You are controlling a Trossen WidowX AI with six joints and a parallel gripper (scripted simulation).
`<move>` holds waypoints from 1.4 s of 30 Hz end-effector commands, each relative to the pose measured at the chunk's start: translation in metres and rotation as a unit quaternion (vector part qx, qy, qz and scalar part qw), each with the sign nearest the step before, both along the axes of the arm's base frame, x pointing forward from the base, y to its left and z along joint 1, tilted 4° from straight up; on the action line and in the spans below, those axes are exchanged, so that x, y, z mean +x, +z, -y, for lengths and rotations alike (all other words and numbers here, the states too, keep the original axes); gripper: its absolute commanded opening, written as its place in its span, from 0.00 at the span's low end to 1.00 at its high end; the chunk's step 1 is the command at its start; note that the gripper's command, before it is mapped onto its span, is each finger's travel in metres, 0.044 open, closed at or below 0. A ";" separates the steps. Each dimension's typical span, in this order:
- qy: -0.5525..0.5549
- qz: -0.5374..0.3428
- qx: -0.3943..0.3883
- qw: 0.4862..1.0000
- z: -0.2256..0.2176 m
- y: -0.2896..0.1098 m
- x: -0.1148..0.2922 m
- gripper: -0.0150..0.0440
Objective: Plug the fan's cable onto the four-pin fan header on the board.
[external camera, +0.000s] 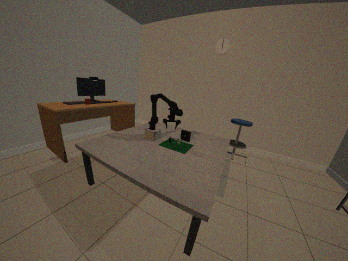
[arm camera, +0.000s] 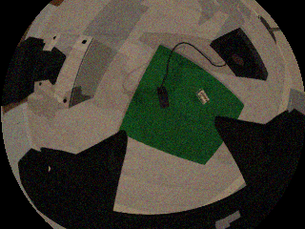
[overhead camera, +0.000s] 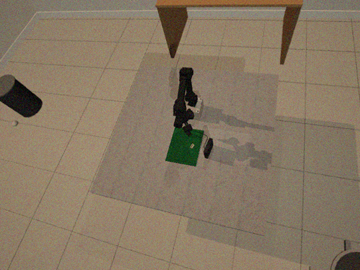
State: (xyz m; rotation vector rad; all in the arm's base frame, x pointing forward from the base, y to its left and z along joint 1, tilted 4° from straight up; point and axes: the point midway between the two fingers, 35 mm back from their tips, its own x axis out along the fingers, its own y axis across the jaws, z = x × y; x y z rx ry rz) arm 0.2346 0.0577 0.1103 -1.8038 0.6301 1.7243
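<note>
Your gripper (external camera: 171,125) hangs spread wide with nothing between its fingers, raised well above the board (arm camera: 181,111). The plug (arm camera: 163,95) lies loose on the green surface below and ahead of the gripper, just to the right of centre in the wrist view, and it is not on the header (arm camera: 204,94). The pale header sits apart from it, further to the right on the same board (the gap between them is plain in the wrist view).

The plug's long axis runs roughly away from the gripper, with the cable (arm camera: 191,52) leaving its far end and curving off to the fan (arm camera: 240,57) at the far right. So I judge the job undone: you need to come down onto the plug, turn the fingers to close across its narrow sides, then carry it rightward to the header.
</note>
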 end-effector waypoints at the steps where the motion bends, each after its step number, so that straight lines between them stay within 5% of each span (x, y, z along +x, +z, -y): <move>1: 0.020 0.006 -0.003 1.000 0.000 0.005 0.001 1.00; 6: 0.020 0.006 -0.003 1.000 -0.001 -0.011 0.005 1.00; 13: 0.020 0.006 -0.003 1.000 -0.004 -0.093 0.008 1.00; 42: 0.020 0.006 -0.003 1.000 -0.005 -0.122 0.011 1.00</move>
